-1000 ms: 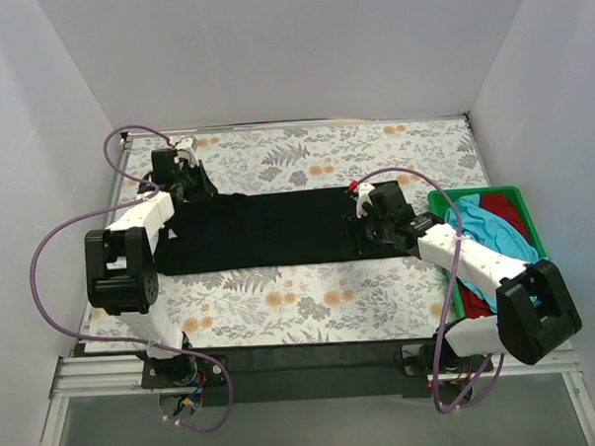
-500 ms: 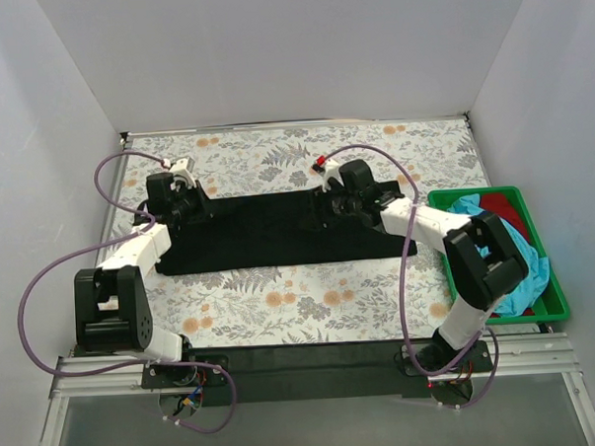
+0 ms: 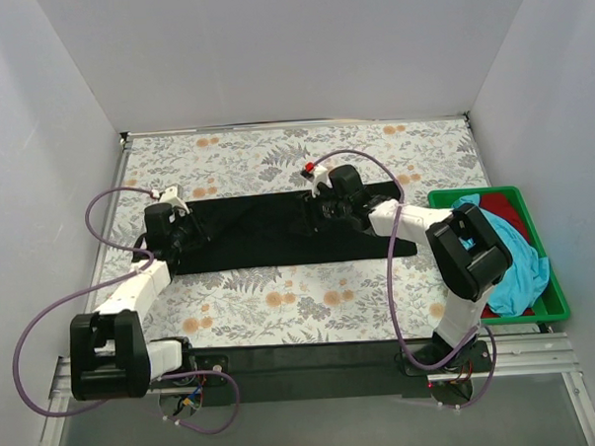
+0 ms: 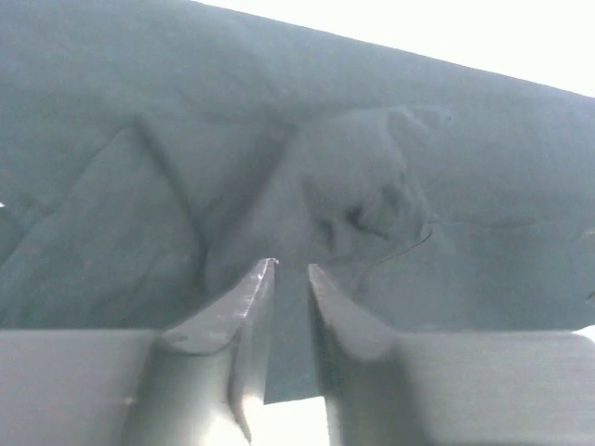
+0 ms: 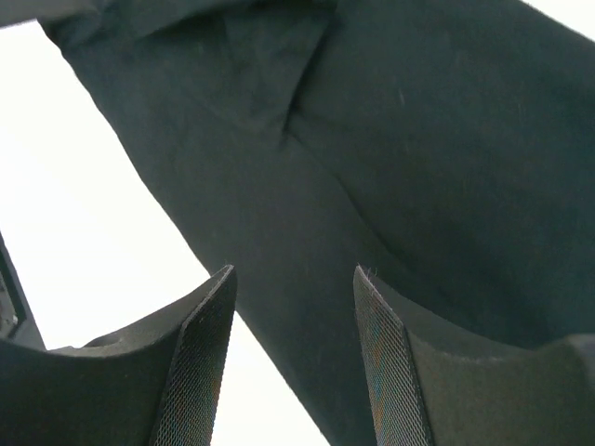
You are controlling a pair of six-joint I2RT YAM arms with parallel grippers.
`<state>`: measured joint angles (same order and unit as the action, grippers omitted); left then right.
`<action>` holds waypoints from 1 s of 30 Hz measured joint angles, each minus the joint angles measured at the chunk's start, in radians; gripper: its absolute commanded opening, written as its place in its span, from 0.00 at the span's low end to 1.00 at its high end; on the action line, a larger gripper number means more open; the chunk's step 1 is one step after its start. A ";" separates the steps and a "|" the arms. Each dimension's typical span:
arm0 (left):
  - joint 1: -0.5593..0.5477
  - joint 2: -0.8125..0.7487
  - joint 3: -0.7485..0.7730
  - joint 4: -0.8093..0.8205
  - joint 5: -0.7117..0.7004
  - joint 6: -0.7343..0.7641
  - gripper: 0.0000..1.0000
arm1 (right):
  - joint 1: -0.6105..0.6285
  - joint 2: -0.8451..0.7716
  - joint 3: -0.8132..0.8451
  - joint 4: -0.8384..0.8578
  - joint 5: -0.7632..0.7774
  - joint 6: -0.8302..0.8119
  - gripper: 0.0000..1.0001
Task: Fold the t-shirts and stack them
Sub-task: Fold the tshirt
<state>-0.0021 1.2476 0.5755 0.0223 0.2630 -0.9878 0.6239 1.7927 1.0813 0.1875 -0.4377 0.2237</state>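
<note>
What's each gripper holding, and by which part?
The left gripper is partly open and empty, above the black t-shirt's left end; the right gripper is open, empty.

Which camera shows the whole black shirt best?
The top external view: the black shirt shows nearly whole, a long band across the table. The left wrist view shows only puckered cloth beyond the parted, empty left fingers; the right wrist view, a creased patch beyond the open right gripper.

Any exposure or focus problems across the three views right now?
Top view: even light, sharp, though the black shirt reads as one flat dark patch. Left wrist: background blown white, shirt washed grey, fingers soft. Right wrist: background clipped to pure white, no pattern visible; finger pads crisp enough to show mesh.
</note>
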 measured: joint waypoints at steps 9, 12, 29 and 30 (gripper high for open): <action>-0.089 -0.106 0.029 -0.023 -0.061 0.024 0.68 | 0.000 -0.179 -0.138 -0.029 0.057 -0.042 0.51; -0.172 -0.065 0.113 -0.024 -0.098 0.098 0.69 | 0.000 -0.256 -0.182 -0.032 0.078 -0.051 0.51; -0.379 0.576 0.544 -0.047 -0.335 0.523 0.43 | 0.000 -0.451 -0.319 -0.119 0.151 -0.075 0.52; -0.379 0.585 0.561 -0.053 -0.335 0.541 0.42 | 0.000 -0.454 -0.324 -0.121 0.153 -0.076 0.52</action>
<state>-0.3813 1.8324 1.1362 -0.0311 -0.0719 -0.4473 0.6239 1.3388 0.7570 0.0666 -0.2852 0.1478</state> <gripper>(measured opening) 0.429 0.517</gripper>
